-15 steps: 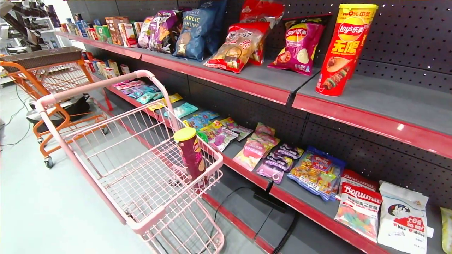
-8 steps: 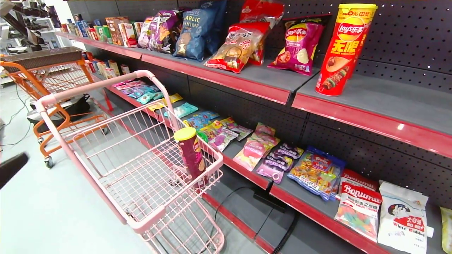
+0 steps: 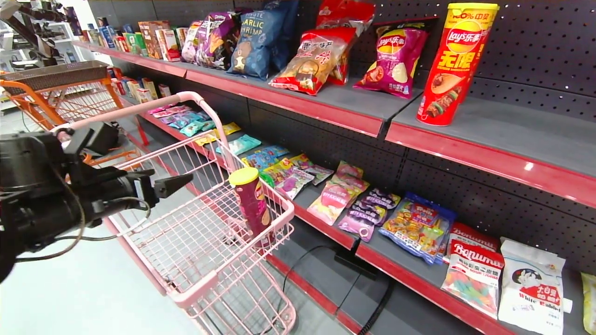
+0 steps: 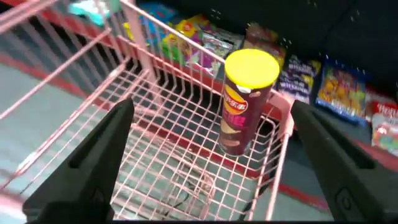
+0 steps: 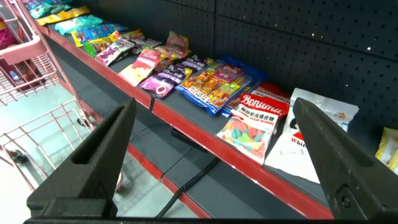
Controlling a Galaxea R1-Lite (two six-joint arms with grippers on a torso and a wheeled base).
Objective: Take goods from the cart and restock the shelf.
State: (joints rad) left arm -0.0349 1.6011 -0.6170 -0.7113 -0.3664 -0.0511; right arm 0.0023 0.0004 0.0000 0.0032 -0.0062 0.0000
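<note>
Left gripper [image 3: 170,180] spread wide, empty, over pink cart [image 3: 135,108]; purple chip can [image 3: 252,204] upright in far corner.

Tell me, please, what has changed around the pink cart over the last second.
The left arm swung in from the left: absent at first, then a dark tip at the edge; now the open left gripper hangs over the pink cart, pointing toward the purple chip can. Nothing is gripped. The can stays upright in the cart's corner; the shelf goods are unmoved.
</note>
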